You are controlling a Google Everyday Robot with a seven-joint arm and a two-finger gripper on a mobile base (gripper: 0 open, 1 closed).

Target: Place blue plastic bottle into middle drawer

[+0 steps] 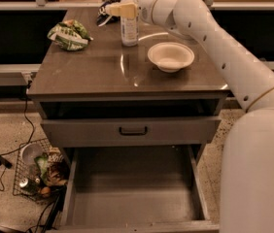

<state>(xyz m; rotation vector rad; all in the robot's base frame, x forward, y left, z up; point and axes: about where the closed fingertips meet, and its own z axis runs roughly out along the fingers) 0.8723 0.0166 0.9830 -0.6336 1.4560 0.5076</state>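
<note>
The blue plastic bottle stands upright at the back middle of the brown tabletop; it is clear, with a white cap and a pale label. My gripper is at the bottle's upper part, reaching in from the right on the white arm; its cream tip shows across and to the left of the bottle's neck. The middle drawer is pulled wide open at the bottom of the cabinet, its grey floor bare. Above it is a shallower drawer front with a dark handle.
A white bowl sits right of the bottle. A green snack bag lies at the table's left. A dark blue-and-white bag lies behind the gripper. A wire basket of rubbish and cables lie on the floor at left.
</note>
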